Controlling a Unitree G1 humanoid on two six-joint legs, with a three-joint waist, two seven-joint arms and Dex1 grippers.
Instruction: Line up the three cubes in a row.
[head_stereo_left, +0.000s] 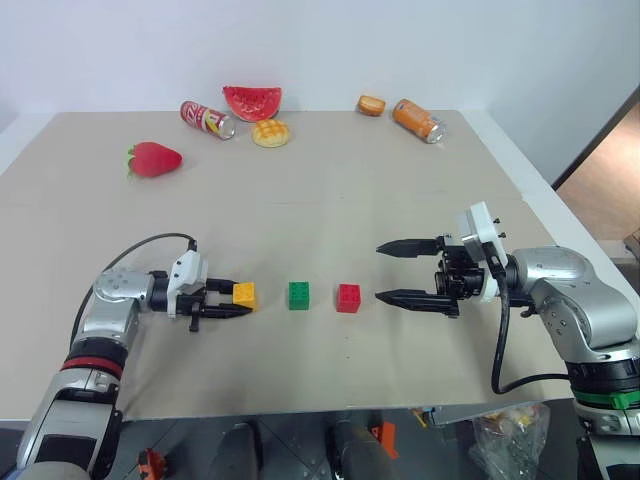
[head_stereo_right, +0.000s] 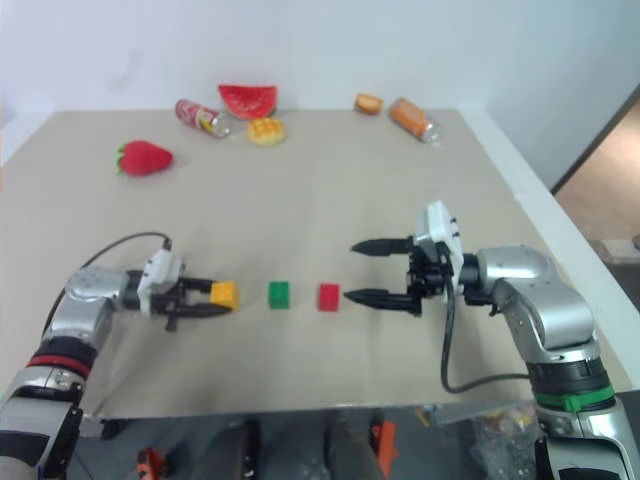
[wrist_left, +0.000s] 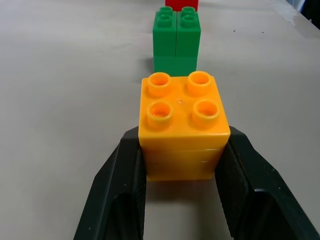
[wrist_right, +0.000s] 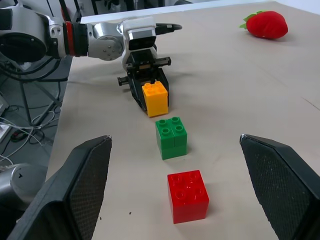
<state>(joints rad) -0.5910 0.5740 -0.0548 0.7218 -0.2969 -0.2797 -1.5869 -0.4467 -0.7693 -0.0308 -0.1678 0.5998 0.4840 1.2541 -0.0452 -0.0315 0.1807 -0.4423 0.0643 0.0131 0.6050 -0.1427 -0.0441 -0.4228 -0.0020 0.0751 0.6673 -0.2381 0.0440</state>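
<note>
The left pincer (head_stereo_left: 232, 303) pinches the yellow-orange cube (head_stereo_left: 244, 295) on the tabletop (head_stereo_left: 330, 200), in line with the green cube (head_stereo_left: 299, 295) and red cube (head_stereo_left: 348, 298). The right pincer (head_stereo_left: 396, 272) stands spread beside red. A dragging release could skew the row.

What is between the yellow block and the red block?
The green cube sits between the yellow-orange cube and the red cube, with bare table on either side of it. The left eye view shows this.
</note>
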